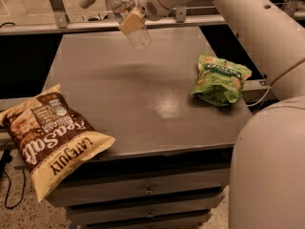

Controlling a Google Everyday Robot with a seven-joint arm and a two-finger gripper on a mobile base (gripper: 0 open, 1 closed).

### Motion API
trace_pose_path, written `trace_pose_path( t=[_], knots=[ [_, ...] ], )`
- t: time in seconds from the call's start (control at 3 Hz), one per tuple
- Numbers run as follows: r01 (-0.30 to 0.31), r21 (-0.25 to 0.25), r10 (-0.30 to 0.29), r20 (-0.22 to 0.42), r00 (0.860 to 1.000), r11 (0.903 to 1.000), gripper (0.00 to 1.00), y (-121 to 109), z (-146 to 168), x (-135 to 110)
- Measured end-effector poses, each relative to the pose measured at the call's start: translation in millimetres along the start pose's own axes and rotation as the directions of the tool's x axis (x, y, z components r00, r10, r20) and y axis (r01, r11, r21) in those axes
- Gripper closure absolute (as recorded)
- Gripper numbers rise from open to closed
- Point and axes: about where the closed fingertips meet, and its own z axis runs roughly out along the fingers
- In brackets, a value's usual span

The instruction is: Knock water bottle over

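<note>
The end effector (127, 19) hangs at the surface's (128, 94) 12 o'clock edge, apparently pinching the water bottle (138, 36), which tilts with its base low over the top. A green snack bag (220, 78) lies at 3 o'clock. A brown chip bag (50, 137) overhangs 8 o'clock.
</note>
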Motion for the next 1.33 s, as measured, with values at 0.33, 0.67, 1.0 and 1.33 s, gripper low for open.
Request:
trace_pose_path(
  t=[0.33, 0.67, 1.0, 1.33],
  knots=[
    [0.079, -0.109, -0.096, -0.167, 0.981, 0.9909, 1.00, 28, -3, 28],
    [0.119, -0.231, -0.193, -0.330, 0.924, 0.9657, 1.00, 57, -1, 58],
    [0.135, -0.332, -0.285, -0.459, 0.841, 0.9336, 1.00, 79, 0, 84],
    [0.146, -0.394, -0.355, -0.535, 0.767, 0.9077, 0.83, 92, 3, 99]
  ],
)
